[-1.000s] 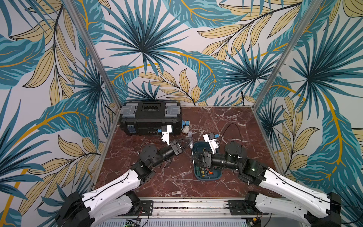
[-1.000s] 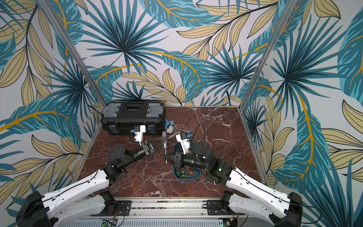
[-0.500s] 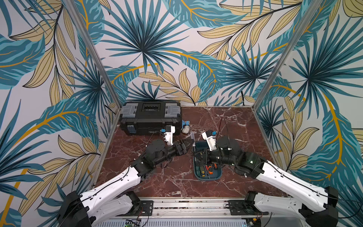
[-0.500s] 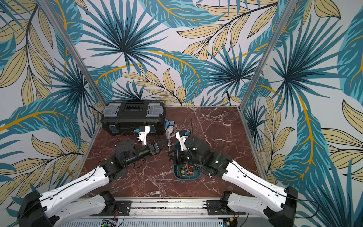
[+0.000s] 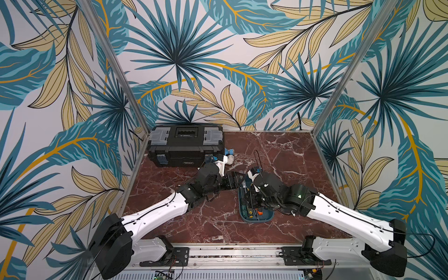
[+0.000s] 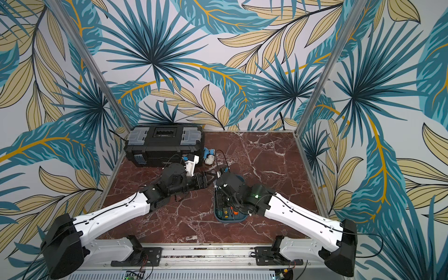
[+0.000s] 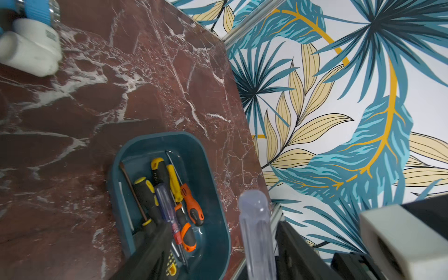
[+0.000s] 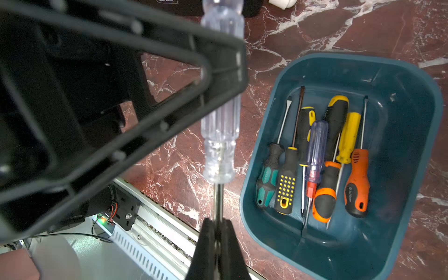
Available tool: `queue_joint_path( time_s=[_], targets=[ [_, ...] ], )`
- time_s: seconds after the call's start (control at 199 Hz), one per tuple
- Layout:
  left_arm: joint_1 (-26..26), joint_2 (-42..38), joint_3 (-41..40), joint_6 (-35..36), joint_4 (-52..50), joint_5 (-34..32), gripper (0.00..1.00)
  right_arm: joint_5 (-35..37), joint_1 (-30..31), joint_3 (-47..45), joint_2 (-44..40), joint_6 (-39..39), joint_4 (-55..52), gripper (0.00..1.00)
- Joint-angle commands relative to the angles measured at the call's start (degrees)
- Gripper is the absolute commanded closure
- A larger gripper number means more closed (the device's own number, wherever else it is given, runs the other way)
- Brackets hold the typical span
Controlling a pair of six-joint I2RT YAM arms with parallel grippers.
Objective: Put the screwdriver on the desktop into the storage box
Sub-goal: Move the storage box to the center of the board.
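- Left hand (image 6: 208, 180) has just opened. Its fingers now stand wide either side of the clear-handled screwdriver (image 8: 221, 116), and it no longer grips the handle.
- Right hand (image 8: 218, 223) has closed over the same second and is clamped on the bare metal shaft just below the handle.
- Judgement: the hand-over is done and the right arm alone carries the tool.
- Screwdriver is off the table (image 8: 315, 24), in the air just beside the storage box (image 8: 339, 58) and not in it yet.
- Box already holds several other screwdrivers (image 8: 315, 157) lying roughly parallel.
- Next, I'd say: left hand backs clear of the handle, then right swings over the box, lowers and releases.
- Risk: the thin shaft could pivot in the pinch, since the handle end is heavy.
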Motion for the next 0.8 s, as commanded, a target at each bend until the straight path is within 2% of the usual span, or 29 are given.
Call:
queue_joint_path(
  time_s=[0.0, 0.181, 0.271, 0.371, 0.442, 0.517, 0.562, 0.622, 0.678, 0.723, 0.793],
  targets=[
    [0.2, 0.6, 2.2, -0.9, 3.7, 3.3, 0.34, 1.1, 0.7, 0.4, 0.2, -1.1, -0.1, 1.0],
    [0.2, 1.8, 2.4, -1.4, 3.2, 4.0, 0.59, 1.4, 0.7, 0.3, 0.6, -1.3, 0.2, 1.0],
    [0.2, 2.5, 2.3, -2.3, 4.0, 4.4, 0.77, 1.5, 0.8, 0.2, 0.7, -1.2, 0.3, 1.0],
    [0.2, 2.6, 2.2, -3.1, 4.1, 3.8, 0.92, 2.1, 0.9, -0.2, 0.4, -1.0, 0.3, 1.0],
    [0.3, 2.7, 2.0, -3.5, 4.5, 3.6, 1.0, 2.5, 0.8, -0.7, -0.3, -0.7, 0.4, 1.0],
    [0.3, 2.7, 1.8, -3.9, 5.0, 3.6, 1.0, 2.4, 0.8, -1.3, -1.6, -0.5, 1.0, 1.0],
    [0.3, 2.7, 1.6, -4.3, 5.6, 3.7, 1.0, 2.2, 0.7, -1.7, -2.8, -0.3, 1.4, 0.9],
    [0.4, 2.5, 0.8, -5.4, 7.5, 4.0, 1.0, 1.2, 0.4, -2.8, -4.7, 0.1, 2.9, 0.61],
    [0.6, 2.2, -0.4, -7.1, 10.2, 4.7, 1.0, -1.0, -0.2, -4.4, -6.6, 0.5, 5.3, 0.41],
    [0.9, 2.2, -1.4, -8.6, 13.5, 5.9, 1.0, -3.3, -1.0, -5.6, -7.9, 1.0, 7.0, 0.35],
    [1.1, 2.4, -2.8, -11.1, 19.6, 8.5, 1.0, -7.8, -2.8, -8.0, -9.8, 2.1, 10.4, 0.33]
  ],
)
